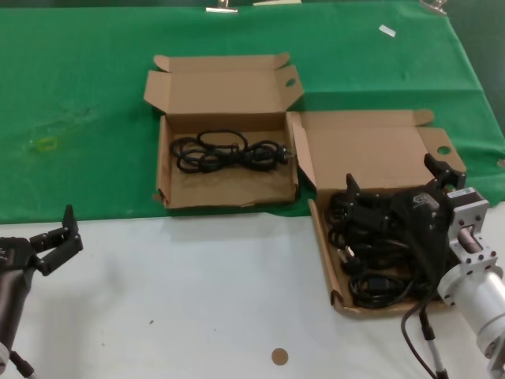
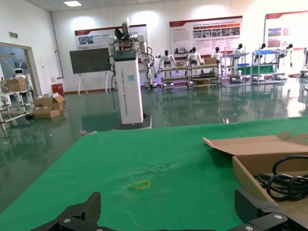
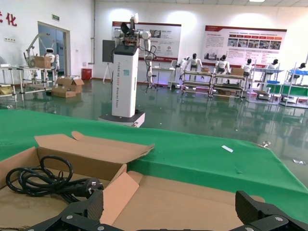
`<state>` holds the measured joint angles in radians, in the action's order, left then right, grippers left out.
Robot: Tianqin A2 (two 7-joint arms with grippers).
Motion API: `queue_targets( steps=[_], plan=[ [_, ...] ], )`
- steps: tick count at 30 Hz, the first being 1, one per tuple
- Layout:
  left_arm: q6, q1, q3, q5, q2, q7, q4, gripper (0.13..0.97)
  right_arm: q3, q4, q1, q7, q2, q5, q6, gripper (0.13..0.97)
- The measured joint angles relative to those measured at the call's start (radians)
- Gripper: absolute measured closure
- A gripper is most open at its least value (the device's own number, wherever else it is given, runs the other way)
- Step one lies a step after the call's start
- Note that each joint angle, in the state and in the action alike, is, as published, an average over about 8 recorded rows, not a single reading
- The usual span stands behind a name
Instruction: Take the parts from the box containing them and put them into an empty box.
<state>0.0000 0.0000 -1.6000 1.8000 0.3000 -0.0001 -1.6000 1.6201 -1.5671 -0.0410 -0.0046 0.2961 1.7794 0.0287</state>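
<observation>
Head view first, nearest things: the left end effector hangs low at the robot's left over the bare white tabletop, its fingers spread apart and holding nothing, well away from both boxes, which reads as an arm parked out of the way. On the robot's right, the right end effector sits over the low-walled cardboard box, fingers wide apart, one tip near the heap's far-left side and the other up by the lid; it appears poised above the pile of black coiled power cables rather than closed on any of them, though how close the tips are to the cords cannot be judged here. That box lies at the edge where white tabletop meets green cloth, its lid thrown back flat so the opening is clear from above. Farther back on the cloth stands the squarer cardboard box with taller walls, lid also folded back; one cable bundle already lies inside it, stretched across its floor. Judging by that, the transfer is under way, with most cables not yet moved. The two boxes stand just beside each other, corner to corner, which keeps each carry short.
</observation>
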Motion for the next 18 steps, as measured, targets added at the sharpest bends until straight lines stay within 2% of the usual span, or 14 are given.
queue_targets(
  steps=[18],
  plan=[
    [0.000, 0.000, 0.000, 0.000, 0.000, 0.000, 0.000, 0.132, 0.000, 0.000, 0.000, 0.000, 0.000, 0.000, 0.000, 0.129]
  ],
)
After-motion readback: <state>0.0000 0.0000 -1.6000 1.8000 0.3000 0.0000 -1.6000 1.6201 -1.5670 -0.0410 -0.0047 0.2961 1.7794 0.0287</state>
